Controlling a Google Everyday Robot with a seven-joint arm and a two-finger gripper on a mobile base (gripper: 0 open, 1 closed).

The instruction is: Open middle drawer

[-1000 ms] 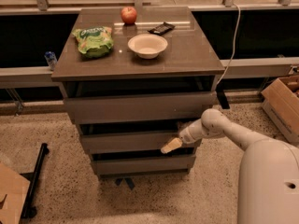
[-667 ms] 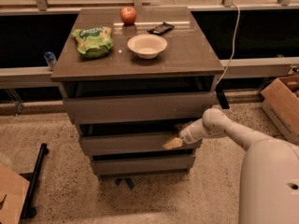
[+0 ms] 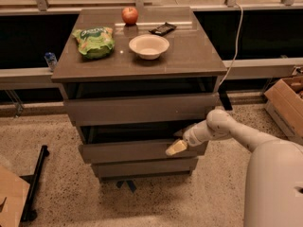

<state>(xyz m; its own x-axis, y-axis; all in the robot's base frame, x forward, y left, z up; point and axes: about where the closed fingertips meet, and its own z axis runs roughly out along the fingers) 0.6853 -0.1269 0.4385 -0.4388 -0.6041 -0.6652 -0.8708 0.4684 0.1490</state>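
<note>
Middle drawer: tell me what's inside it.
Only a dark gap shows above the middle drawer front; its inside is hidden under the top drawer. The gripper is against the front, near its right end.

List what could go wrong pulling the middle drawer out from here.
The gripper sits on the middle drawer at the right end of its top edge. The front has no handle, so it may slip off. Pulling that far off-centre could skew and jam the drawer. The top drawer juts out just above, so the arm might bump it.
</note>
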